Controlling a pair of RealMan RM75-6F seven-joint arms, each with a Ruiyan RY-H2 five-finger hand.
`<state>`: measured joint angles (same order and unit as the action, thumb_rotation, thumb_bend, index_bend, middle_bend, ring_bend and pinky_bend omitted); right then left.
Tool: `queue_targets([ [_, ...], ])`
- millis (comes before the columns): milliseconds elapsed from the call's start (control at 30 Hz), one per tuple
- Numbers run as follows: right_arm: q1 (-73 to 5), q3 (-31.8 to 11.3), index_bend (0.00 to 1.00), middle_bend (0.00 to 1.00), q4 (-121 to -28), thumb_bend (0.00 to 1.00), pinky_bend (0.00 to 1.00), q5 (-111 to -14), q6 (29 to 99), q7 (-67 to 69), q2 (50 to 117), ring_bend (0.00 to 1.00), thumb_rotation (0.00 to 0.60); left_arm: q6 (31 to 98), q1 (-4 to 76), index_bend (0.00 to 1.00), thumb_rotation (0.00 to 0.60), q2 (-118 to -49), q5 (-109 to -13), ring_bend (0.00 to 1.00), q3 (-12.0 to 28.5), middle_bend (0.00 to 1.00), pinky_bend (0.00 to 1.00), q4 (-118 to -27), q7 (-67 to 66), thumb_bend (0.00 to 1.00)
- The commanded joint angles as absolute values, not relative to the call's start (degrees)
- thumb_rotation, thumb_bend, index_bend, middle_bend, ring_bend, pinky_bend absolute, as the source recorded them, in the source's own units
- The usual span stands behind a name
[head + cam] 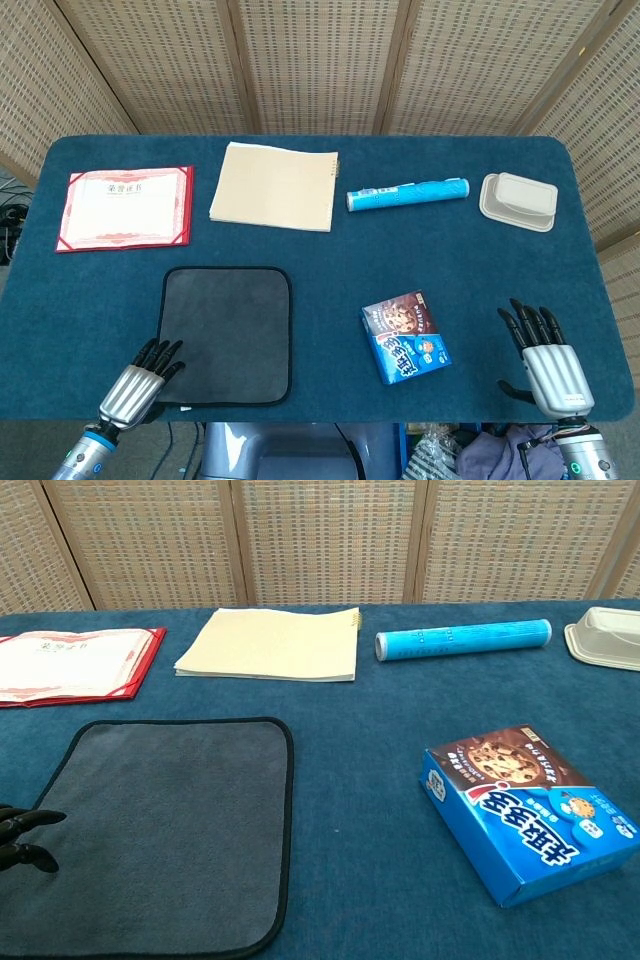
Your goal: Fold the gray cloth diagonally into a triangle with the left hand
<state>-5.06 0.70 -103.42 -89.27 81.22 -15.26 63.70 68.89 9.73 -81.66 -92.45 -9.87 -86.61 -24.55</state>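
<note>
The gray cloth (228, 334) lies flat and unfolded on the blue table, a square with a black hem, also seen in the chest view (165, 830). My left hand (137, 385) hovers at the cloth's near left corner with its fingers spread and nothing in it; only its dark fingertips (22, 835) show in the chest view, at the cloth's left edge. My right hand (548, 362) hovers open at the near right of the table, far from the cloth.
A blue cookie box (405, 337) lies right of the cloth. Along the back sit a red certificate folder (125, 208), a beige notebook (273, 186), a blue tube (406, 193) and a white lidded container (518, 200). The table's front edge runs just under both hands.
</note>
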Motion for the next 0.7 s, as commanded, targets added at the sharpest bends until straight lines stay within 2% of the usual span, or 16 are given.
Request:
queue_targets([
  [33, -5.0, 0.7, 0.0, 0.0, -103.4, 0.0, 0.0, -89.3, 81.2, -15.2, 63.7, 0.0, 0.6, 69.0, 9.7, 0.22, 0.6, -81.7, -92.5, 0.0, -9.8, 0.0, 0.0, -86.4, -24.5, 0.31],
  [133, -5.0, 0.7, 0.0, 0.0, -103.5, 0.0, 0.0, -89.2, 81.1, -15.2, 63.6, 0.0, 0.6, 69.1, 9.8, 0.22, 0.6, -81.7, -92.6, 0.0, -9.8, 0.0, 0.0, -86.4, -24.2, 0.31],
  [300, -5.0, 0.7, 0.0, 0.0, -103.5, 0.0, 0.0, -89.2, 81.1, -15.1, 63.6, 0.0, 0.6, 69.8, 9.8, 0.22, 0.6, -81.6, -93.0, 0.0, -9.7, 0.0, 0.0, -86.6, -24.0, 0.39],
  [700, -5.1, 0.7, 0.0, 0.0, -103.6, 0.0, 0.0, -89.0, 80.9, -15.3, 63.5, 0.0, 0.6, 71.6, 9.8, 0.22, 0.6, -80.8, -95.0, 0.0, -9.9, 0.0, 0.0, -87.6, -23.0, 0.39],
])
